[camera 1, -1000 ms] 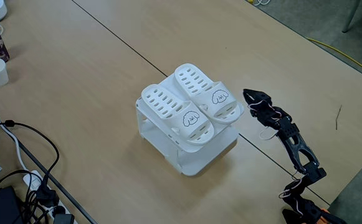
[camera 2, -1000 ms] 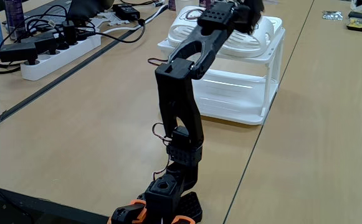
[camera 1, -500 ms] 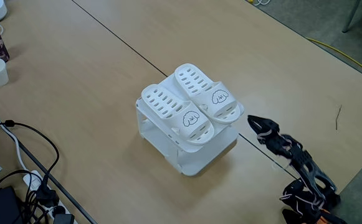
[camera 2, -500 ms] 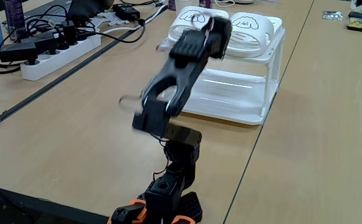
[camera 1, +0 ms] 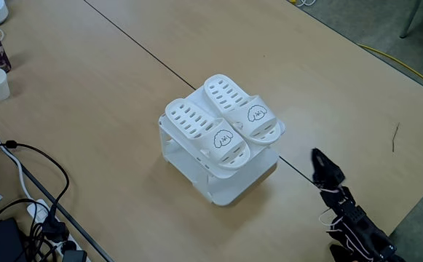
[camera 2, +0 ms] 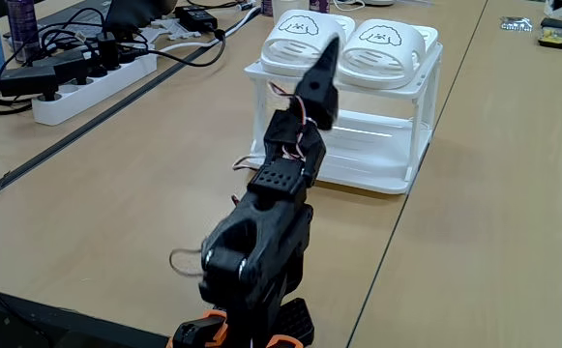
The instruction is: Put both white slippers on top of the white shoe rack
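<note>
Fixed views both show the pair of white perforated rubber slippers (camera 1: 222, 120) atop the boxy white plastic shoe rack (camera 1: 218, 178). The black tool (camera 1: 326, 172) looks clenched, empty, apart; it should fold home clear of the rack.

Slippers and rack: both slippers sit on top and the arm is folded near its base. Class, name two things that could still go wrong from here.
1. The white slippers sit close to the front edge of the white shoe rack, so a knock could tip one off.
2. The gripper points toward the rack in a fixed view, so a forward swing might nudge the rack.
</note>
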Controlling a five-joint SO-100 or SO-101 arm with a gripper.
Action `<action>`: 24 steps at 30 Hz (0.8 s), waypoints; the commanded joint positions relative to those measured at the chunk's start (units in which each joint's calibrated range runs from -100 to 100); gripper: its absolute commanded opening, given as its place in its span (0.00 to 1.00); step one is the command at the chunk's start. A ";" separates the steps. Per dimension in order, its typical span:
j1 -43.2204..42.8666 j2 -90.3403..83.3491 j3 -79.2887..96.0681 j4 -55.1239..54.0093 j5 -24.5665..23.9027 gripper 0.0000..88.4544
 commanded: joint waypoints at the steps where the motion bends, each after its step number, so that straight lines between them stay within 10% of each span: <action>1: -0.31 -2.86 -2.62 -16.03 0.42 0.01; 15: -0.22 -3.03 0.18 -68.32 0.42 0.01; 24: -0.14 -2.86 0.18 -69.78 0.42 0.01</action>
